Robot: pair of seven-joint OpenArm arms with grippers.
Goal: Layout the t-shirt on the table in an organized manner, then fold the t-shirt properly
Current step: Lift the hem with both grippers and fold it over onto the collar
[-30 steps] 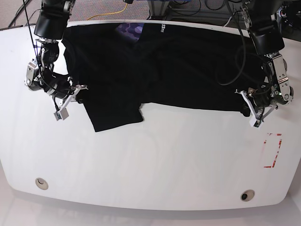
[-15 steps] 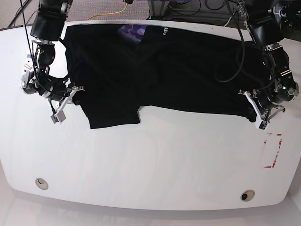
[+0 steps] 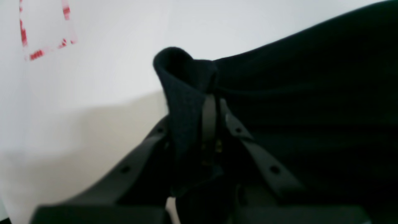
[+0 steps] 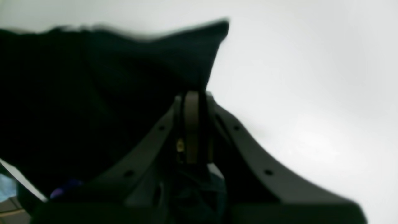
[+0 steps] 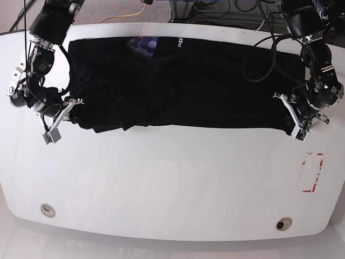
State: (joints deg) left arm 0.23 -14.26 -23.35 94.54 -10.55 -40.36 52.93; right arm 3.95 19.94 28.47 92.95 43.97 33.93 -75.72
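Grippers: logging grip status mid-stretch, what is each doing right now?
Left gripper: shut on the t-shirt.
Right gripper: shut on the t-shirt.

A fold of the black t-shirt (image 3: pixel 183 93) is seen pinched between the closed jaws of the left gripper (image 3: pixel 210 124), the cloth rising above the fingertips in a rounded hump. To the right of the gripper the rest of the garment is spread in a dark sheet over the white table (image 3: pixel 124 37), its edge running up toward the top right corner. Well to the upper left of the gripper, part of a red tape outline (image 3: pixel 37 53) is marked on the tabletop.
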